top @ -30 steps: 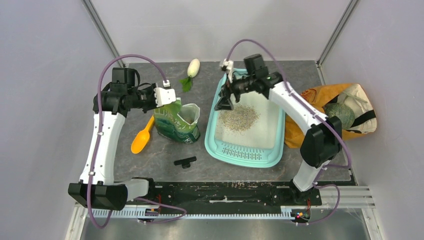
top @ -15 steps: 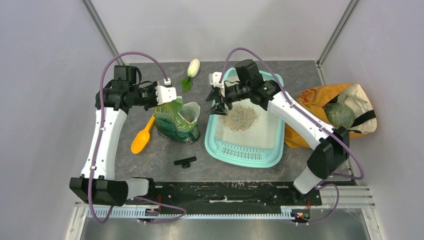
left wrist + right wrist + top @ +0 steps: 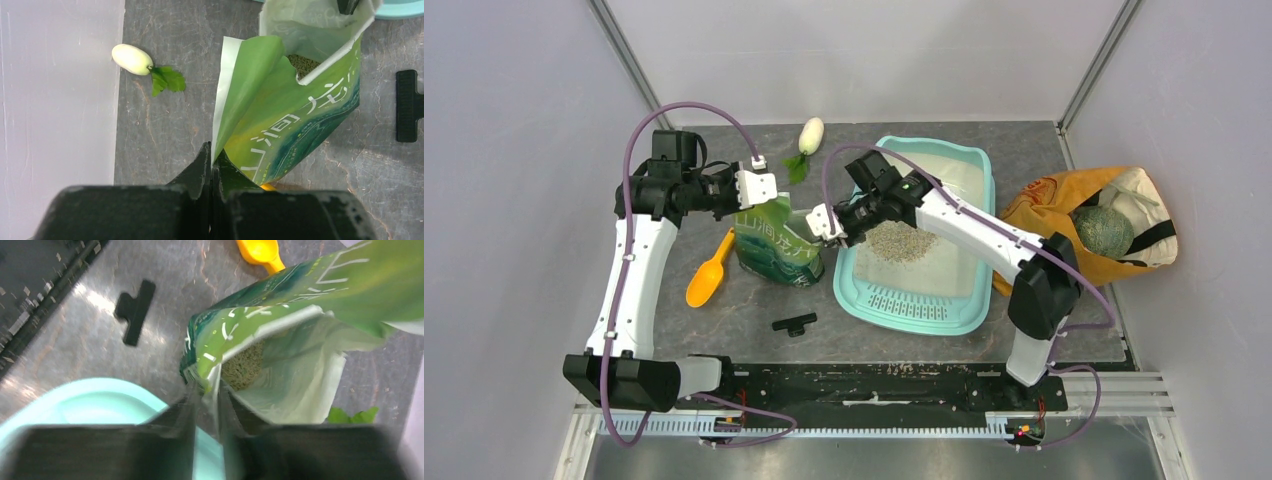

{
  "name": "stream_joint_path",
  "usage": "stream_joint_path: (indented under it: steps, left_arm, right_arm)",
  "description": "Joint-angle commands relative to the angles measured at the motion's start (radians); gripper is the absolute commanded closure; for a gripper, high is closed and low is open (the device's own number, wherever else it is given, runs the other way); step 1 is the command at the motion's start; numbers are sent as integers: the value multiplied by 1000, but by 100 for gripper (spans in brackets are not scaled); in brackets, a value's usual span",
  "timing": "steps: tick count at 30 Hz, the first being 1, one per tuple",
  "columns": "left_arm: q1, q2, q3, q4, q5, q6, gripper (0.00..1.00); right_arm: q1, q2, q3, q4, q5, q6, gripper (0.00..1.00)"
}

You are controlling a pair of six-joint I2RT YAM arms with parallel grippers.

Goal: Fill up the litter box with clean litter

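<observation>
Two pincers meet at the green pouch [image 3: 774, 248]. The left pincer [image 3: 211, 151] is clamped on its 11 o'clock flap. The right pincer [image 3: 206, 390] is narrow and straddles the 3 o'clock rim — whether it grips, I cannot tell. The litter box [image 3: 964, 312] sits on the table [image 3: 744, 300] at the pouch's 3 o'clock, with a litter [image 3: 897, 242] pile in its basin.
</observation>
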Motion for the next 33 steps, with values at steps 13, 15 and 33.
stream_joint_path:
  steps: [13,15,33]
  left_arm:
    - [24,-63,-33,109,29,-68,98]
    - [52,-65,-29,110,17,-68,98]
    - [129,-50,-11,59,110,4,98]
  right_arm:
    - [-38,72,298,-109,152,143,100]
    - [-80,47,233,-110,144,158,100]
    - [-208,-87,-223,586,118,938,3]
